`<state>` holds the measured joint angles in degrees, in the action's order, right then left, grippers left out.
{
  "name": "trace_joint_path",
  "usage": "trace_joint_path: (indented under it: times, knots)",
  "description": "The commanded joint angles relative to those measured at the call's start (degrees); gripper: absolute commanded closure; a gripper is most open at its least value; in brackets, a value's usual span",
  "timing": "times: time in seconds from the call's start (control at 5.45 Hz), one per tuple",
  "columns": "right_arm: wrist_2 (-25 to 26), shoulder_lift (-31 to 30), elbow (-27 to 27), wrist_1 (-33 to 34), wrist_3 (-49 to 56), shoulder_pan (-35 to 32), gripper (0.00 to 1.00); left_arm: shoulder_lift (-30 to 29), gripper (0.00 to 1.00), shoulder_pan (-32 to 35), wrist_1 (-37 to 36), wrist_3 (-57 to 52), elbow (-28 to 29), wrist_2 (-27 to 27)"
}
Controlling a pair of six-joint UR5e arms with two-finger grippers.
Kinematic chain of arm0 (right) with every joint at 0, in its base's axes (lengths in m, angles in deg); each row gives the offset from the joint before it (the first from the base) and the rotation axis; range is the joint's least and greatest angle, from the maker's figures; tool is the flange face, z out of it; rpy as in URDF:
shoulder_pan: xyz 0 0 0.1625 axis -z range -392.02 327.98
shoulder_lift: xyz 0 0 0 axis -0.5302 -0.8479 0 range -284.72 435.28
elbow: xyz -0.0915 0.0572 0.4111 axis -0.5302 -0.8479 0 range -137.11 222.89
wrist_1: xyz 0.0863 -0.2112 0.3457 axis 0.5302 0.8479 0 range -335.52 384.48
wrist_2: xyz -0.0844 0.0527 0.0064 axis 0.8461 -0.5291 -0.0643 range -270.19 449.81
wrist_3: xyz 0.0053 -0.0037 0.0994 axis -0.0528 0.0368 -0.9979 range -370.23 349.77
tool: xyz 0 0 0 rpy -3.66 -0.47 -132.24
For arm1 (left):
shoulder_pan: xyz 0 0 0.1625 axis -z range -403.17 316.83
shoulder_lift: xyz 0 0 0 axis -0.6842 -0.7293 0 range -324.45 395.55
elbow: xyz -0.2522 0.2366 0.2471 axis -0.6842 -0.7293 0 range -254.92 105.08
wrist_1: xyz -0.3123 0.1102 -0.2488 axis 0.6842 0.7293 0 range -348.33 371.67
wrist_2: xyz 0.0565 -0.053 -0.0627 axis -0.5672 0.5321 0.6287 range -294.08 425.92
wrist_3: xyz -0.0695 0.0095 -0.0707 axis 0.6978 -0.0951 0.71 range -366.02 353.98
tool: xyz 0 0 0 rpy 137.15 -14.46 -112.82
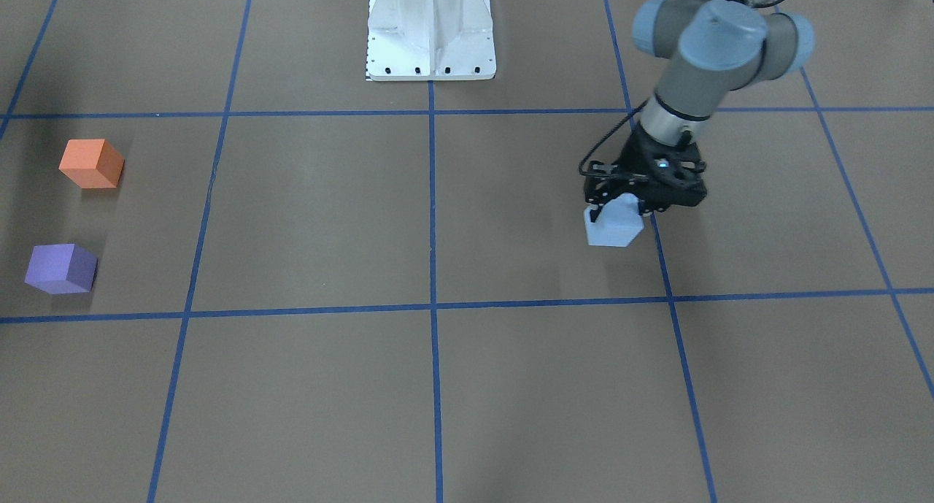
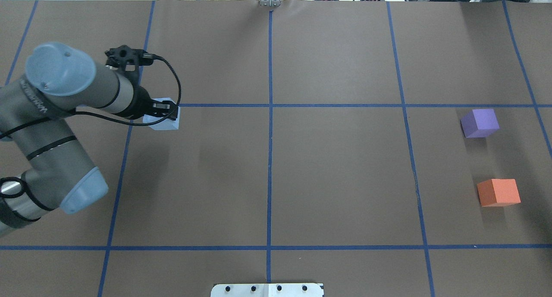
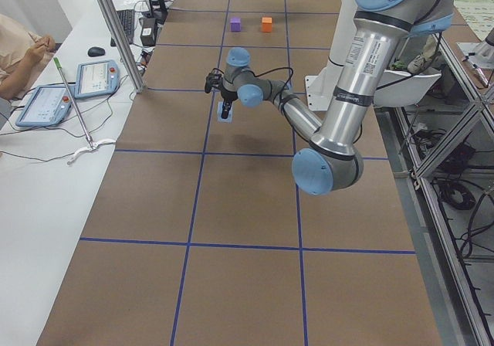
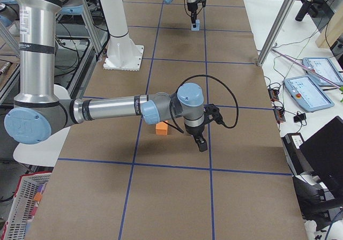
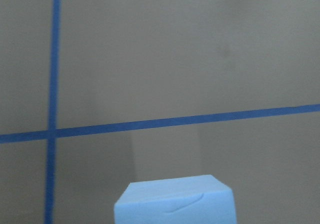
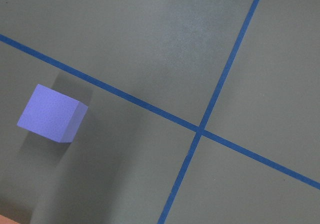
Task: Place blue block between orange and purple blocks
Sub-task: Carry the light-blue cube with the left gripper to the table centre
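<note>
A: Pinching the blue block [image 1: 616, 231], is the left gripper [image 1: 619, 212]?
B: Seems so. The orange [image 1: 91, 163] and purple [image 1: 60, 268] sit far to its right, apart; their gap is the target, straight across.

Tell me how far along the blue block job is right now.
Done: the left hand grips the light blue foam cube. In hand: the pickup; it's off the table. Left: carrying it across and setting it between the orange foam cube and the purple foam cube.
</note>
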<state>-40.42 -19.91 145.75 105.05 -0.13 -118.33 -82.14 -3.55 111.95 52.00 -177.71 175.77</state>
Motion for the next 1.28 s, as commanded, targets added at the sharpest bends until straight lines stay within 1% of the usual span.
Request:
trace_joint_path:
  times: [0.0,0.18,0.37,0.55,0.73,0.92,1.1]
  knots:
    - [0.0,-0.1,0.1,-0.1,0.0,0.0,0.0,-13.9,1.0,-8.1,-5.8,5.7,9.6,-4.7]
    - [0.0,-0.1,0.1,-0.1,0.0,0.0,0.0,-22.3,1.0,-10.0,-5.7,7.6,19.6,-6.0]
    - [-0.1,-0.2,0.1,-0.1,0.0,0.0,0.0,-25.7,0.93,-10.6,-5.3,8.4,24.8,-6.1]
    - [-0.8,-0.2,0.1,-0.1,0.0,0.1,0.0,-25.8,0.74,-10.9,-5.2,8.2,25.0,-6.1]
    - [-1.0,-0.2,0.1,-0.1,0.0,0.0,0.0,-25.5,0.41,-11.1,-5.4,8.1,25.1,-6.8]
    - [-1.3,-0.2,0.1,-0.1,0.0,0.0,0.0,-25.4,0.0,-12.5,-5.4,8.6,25.1,-11.0]
    - [-1.6,-0.2,0.2,-0.1,0.0,0.1,0.0,-25.6,0.0,-12.6,-5.3,8.7,23.7,-12.4]
